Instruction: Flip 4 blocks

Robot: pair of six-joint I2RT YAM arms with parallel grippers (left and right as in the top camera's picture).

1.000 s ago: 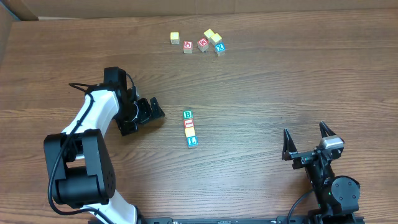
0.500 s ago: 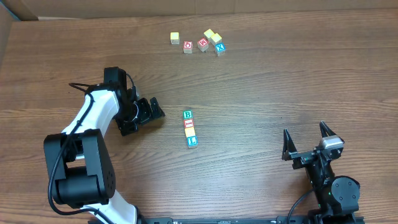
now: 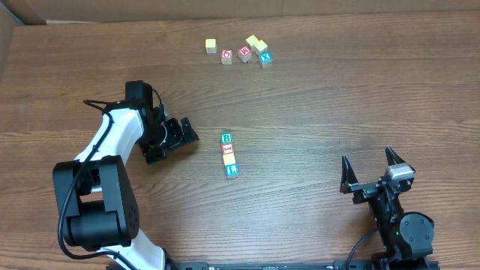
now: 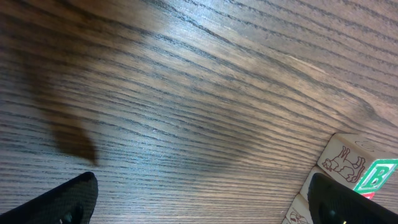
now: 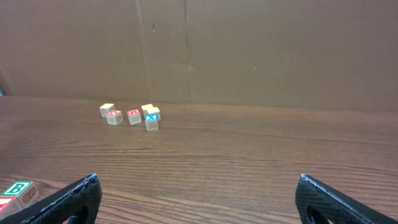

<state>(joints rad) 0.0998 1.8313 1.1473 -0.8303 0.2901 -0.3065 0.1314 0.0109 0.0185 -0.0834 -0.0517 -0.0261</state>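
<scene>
Both the left gripper [image 3: 186, 138] and right gripper [image 3: 367, 159] gape wide and empty, and the four blocks [image 3: 229, 154] sit touching in a column mid-frame, so grabbing one risks knocking its neighbours.

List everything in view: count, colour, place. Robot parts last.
Row blocks: 4, pale wood, tops green B, red, yellow, blue L; one line at mid-table.
Far blocks: 5 or 6, tops yellow, red, blue X; loose cluster at far edge.
Table: 1, brown woodgrain.
Cardboard wall: 1, brown; behind table.
Left arm: 1, white and black; left of row, jaws open, empty.
Right arm: 1, black; near right, jaws open, empty.
</scene>
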